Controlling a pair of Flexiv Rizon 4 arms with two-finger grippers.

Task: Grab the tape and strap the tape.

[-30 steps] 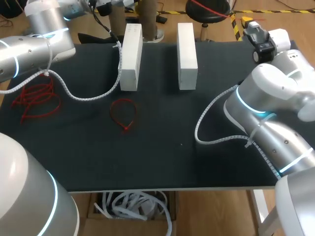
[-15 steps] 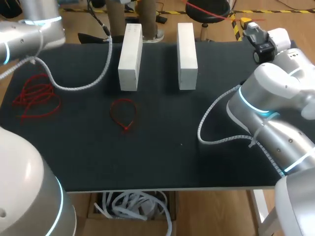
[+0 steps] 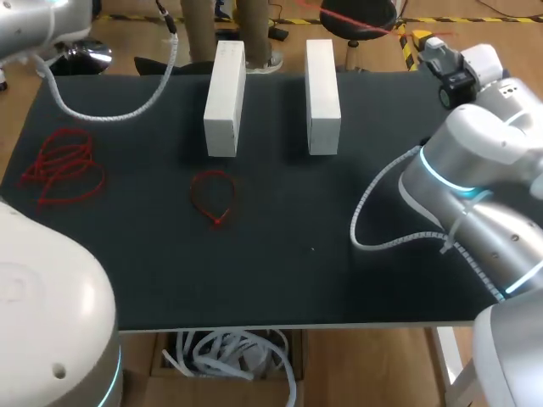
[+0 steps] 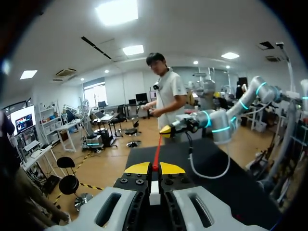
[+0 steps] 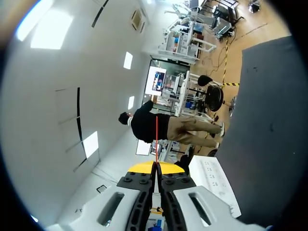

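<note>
Swinging up and back, the left arm (image 3: 34, 21) now sits upper left, off the tabletop (image 3: 280, 271). Left fingers (image 4: 153, 168) and right fingers (image 5: 155, 166) both clench one red tie (image 4: 157, 151) stretched between them, so tightening likely comes next.

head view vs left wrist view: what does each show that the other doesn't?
Head only: left white block, right white block, a looped red tie in front of them, a pile of red ties near the black table's left edge. Left wrist only: the left hand shut on a straight red tie running ahead to the right hand. Both: the table, the right arm, and possibly that tie, a thin red line past the far edge overhead.
</note>
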